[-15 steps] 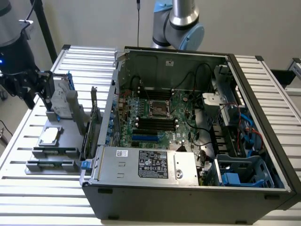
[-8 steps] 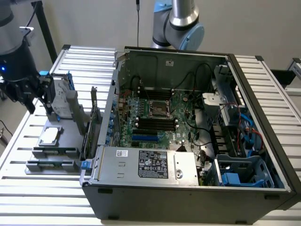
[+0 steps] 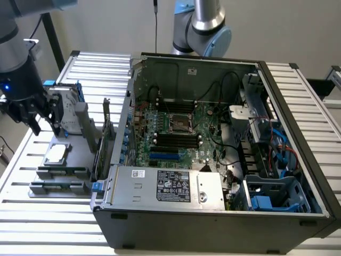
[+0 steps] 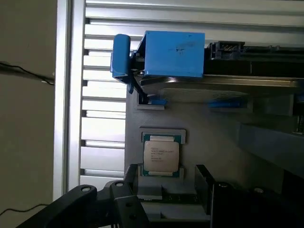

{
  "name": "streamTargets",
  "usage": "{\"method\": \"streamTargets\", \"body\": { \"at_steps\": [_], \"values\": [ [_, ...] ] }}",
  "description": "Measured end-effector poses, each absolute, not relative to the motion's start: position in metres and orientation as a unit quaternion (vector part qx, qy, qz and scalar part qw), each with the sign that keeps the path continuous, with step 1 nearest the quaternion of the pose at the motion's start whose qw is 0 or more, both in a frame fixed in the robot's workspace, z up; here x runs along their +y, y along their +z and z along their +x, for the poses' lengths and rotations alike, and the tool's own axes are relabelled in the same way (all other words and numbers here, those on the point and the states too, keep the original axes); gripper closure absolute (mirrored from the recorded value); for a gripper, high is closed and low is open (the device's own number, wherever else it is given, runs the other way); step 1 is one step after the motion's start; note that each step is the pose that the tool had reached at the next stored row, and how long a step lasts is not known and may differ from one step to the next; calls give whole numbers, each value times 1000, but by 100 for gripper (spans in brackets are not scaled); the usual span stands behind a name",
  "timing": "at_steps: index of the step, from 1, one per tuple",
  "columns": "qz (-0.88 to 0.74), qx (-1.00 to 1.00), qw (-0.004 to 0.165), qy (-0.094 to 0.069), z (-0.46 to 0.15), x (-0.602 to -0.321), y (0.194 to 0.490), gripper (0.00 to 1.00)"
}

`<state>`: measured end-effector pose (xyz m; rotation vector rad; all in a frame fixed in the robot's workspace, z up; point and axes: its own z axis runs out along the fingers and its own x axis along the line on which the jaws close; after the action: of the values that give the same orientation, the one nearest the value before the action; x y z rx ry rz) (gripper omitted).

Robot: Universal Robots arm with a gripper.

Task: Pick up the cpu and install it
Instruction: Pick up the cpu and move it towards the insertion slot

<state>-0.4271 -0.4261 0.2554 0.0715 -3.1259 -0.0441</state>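
Observation:
The cpu is a small square chip with a silver top, lying flat in its seat on the grey holder at the exterior view's left. My gripper hangs open above and a little behind it, with nothing between its dark fingers. In the wrist view the cpu lies just ahead of my gripper, apart from both fingers. The open computer case stands to the right, and the motherboard's metal-framed socket shows inside it.
A silver hard drive with a blue bracket stands upright on the holder just behind the cpu. Dark memory sticks lie in slots nearer the front. A second arm rises behind the case. The ribbed metal table surrounds everything.

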Motion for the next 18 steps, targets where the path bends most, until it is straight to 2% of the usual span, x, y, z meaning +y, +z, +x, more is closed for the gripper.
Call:
{"method": "streamTargets", "body": {
  "at_steps": [8, 11, 12, 18],
  "values": [
    [25, -1000, 7, -14, -427, -426, 241, 40],
    [25, -1000, 7, -14, -427, -426, 235, 38],
    [25, -1000, 7, -14, -427, -426, 234, 32],
    [25, -1000, 7, -14, -428, -427, 223, 32]
  ]
}}
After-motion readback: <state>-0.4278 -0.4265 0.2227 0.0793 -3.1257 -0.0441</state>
